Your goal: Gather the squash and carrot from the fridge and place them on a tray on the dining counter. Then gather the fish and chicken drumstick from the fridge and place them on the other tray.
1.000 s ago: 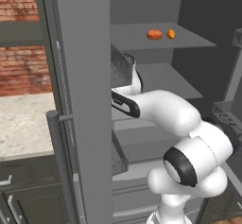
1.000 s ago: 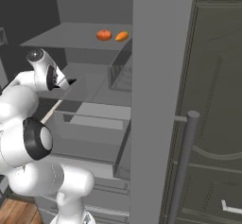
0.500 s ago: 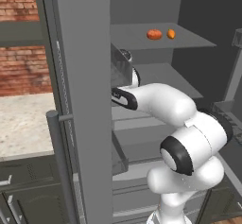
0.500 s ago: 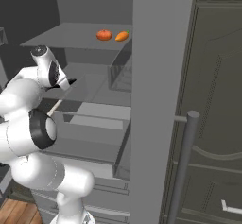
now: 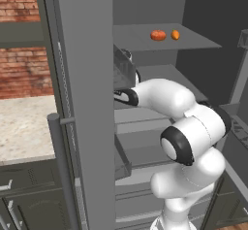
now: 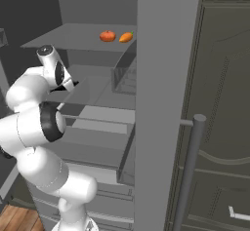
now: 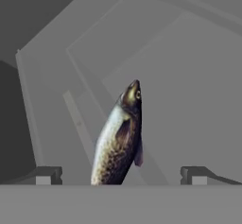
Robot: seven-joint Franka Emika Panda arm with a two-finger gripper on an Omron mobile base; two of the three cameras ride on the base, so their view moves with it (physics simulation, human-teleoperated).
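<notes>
Grey fridge door (image 5: 80,103) open, brick wall (image 5: 22,40) behind, wood floor (image 6: 19,218) below.

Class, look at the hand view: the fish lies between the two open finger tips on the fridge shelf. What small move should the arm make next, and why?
Probably ease the pincer forward a little and then close it. Its jaws stand wide open on either side of the fish, which lies free on the grey shelf and is not yet gripped.

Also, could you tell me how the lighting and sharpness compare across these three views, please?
Left base view: flat, even light, no glare, the squash and carrot small and soft-edged. Right base view: dimmer, with the fridge door a plain grey slab and its shelves faintly shaded. Hand view: the fish is a little blurred, the grey surfaces behind it smooth and featureless.
</notes>
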